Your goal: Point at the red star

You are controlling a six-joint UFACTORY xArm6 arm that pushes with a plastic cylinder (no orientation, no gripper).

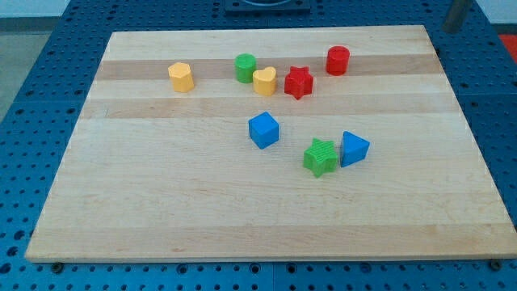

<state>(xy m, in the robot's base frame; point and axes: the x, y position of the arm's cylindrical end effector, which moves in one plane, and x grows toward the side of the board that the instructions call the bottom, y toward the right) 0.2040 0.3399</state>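
Red star (pixel 298 82), grn star (pixel 321 157)

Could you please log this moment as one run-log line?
task: point at red star | my tip: not in view | star: beside yellow heart | contact: none

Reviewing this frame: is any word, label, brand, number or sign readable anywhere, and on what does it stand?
None: no text can be read.
The wooden board, the red star block and the other coloured blocks are unmarked.
The blue perforated table shows only holes.
My tip does not show.

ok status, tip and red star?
My tip not in view. Red star top-centre of board, untouched. Yellow heart touching its left; red cylinder apart, upper right.
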